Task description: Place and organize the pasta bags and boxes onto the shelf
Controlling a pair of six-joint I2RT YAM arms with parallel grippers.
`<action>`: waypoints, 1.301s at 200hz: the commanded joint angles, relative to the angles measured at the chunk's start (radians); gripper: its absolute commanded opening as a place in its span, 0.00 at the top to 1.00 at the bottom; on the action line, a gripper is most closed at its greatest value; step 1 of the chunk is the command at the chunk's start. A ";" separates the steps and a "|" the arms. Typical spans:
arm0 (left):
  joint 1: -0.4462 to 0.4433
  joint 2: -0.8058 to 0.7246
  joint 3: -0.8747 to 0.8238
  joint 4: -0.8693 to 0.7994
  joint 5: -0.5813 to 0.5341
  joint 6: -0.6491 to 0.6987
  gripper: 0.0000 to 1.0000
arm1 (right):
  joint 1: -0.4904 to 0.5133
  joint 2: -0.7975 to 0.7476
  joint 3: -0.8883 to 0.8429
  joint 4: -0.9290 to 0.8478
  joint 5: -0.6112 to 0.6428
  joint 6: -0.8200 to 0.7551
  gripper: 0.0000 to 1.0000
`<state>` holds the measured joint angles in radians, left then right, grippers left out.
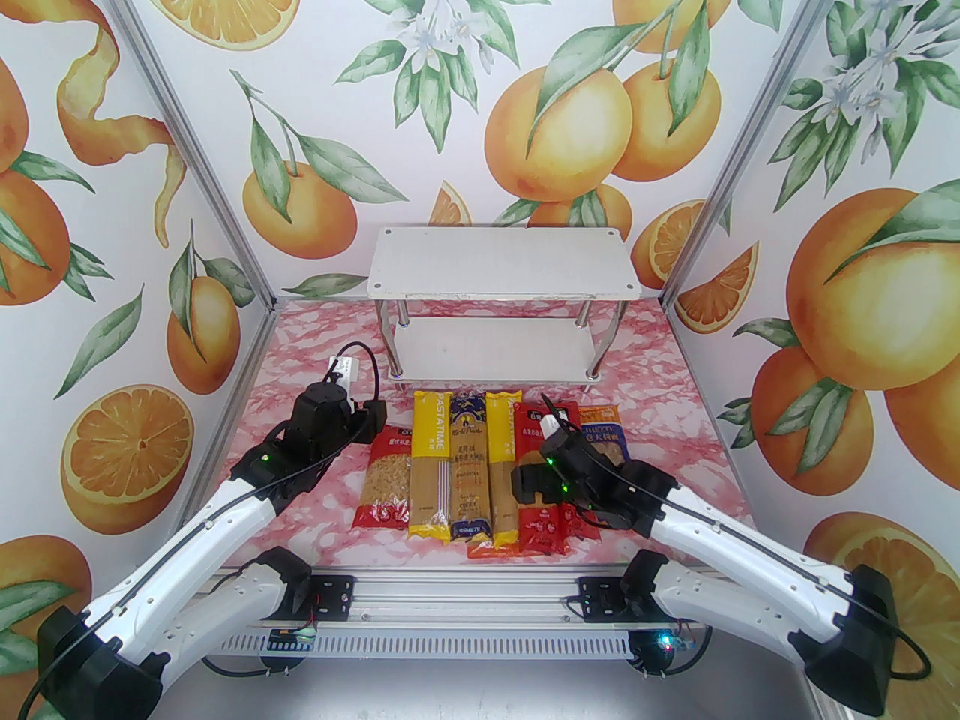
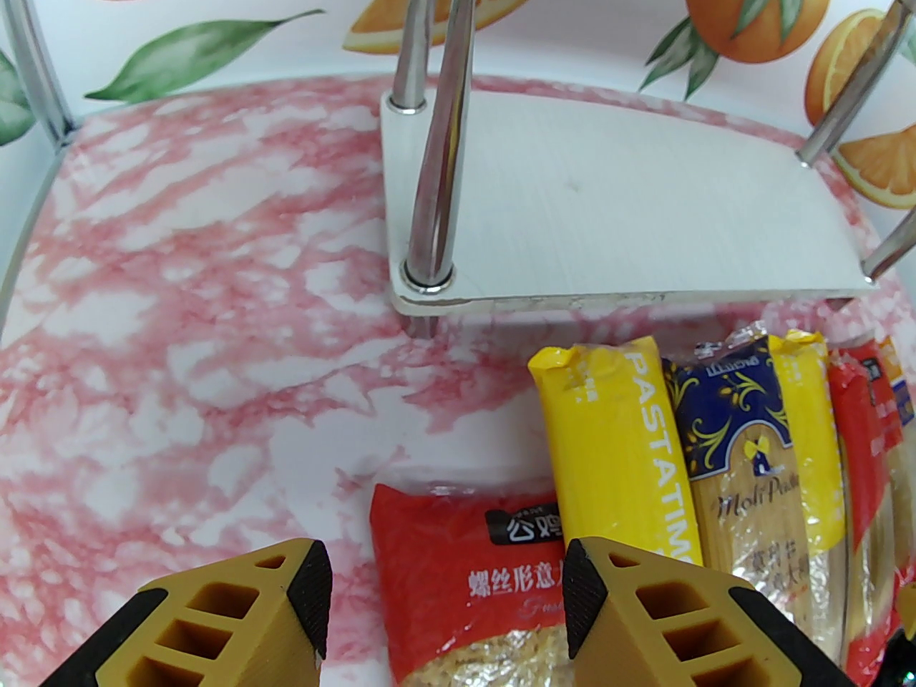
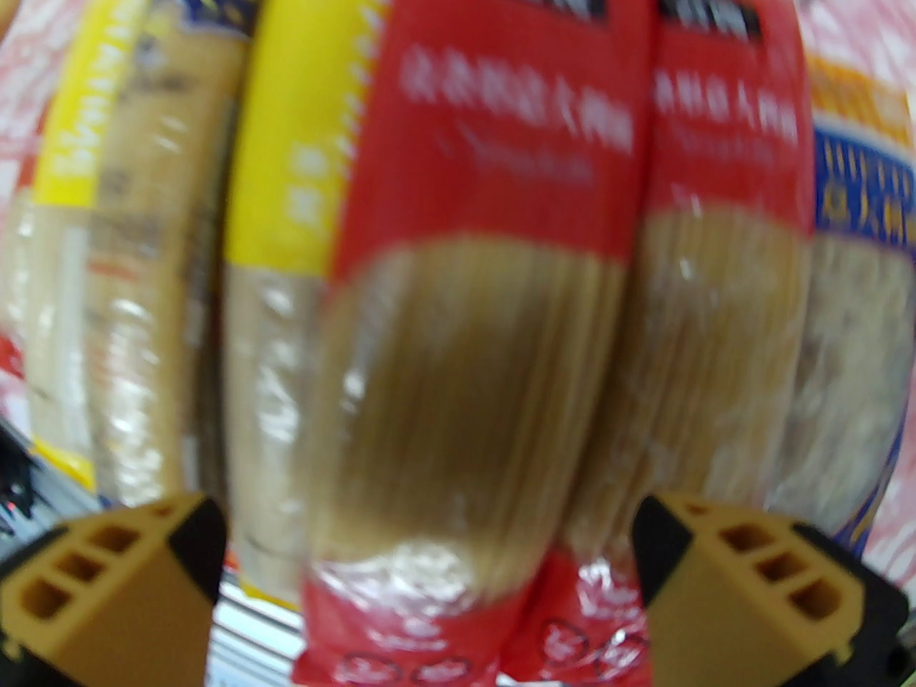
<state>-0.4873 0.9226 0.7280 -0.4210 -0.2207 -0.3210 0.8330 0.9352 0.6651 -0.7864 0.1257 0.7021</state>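
My left gripper [image 2: 447, 598] spread, fingers apart. Red bag [image 2: 429, 519] lies below, between fingers. Yellow spaghetti pack [image 2: 615, 441] just past my right finger. Shelf [image 2: 608, 197] straight ahead, beyond packs.

My right gripper [image 3: 429, 548] spread wide, above two red spaghetti packs [image 3: 486, 169] lying side by side. View blurred.

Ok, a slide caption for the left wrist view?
Open left gripper over a red plastic pasta bag, before the white chrome-legged shelf.

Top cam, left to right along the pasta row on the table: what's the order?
Red fusilli bag → yellow PASTATIME pack → dark blue pack → second yellow pack → red spaghetti pack → second red pack → orange-topped bag.
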 commanded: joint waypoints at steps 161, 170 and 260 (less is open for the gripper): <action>-0.005 0.043 -0.014 0.017 -0.003 -0.023 0.41 | 0.012 0.093 -0.091 0.107 -0.126 0.093 0.08; -0.005 0.050 -0.012 0.020 -0.003 -0.021 0.41 | 0.012 0.102 -0.088 0.107 -0.123 0.090 0.12; -0.005 0.093 -0.002 0.047 0.005 -0.009 0.42 | 0.012 0.176 -0.045 0.098 -0.119 0.076 0.60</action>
<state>-0.4877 1.0100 0.7250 -0.4114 -0.2169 -0.3374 0.8375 1.0889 0.6025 -0.6914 0.0299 0.7868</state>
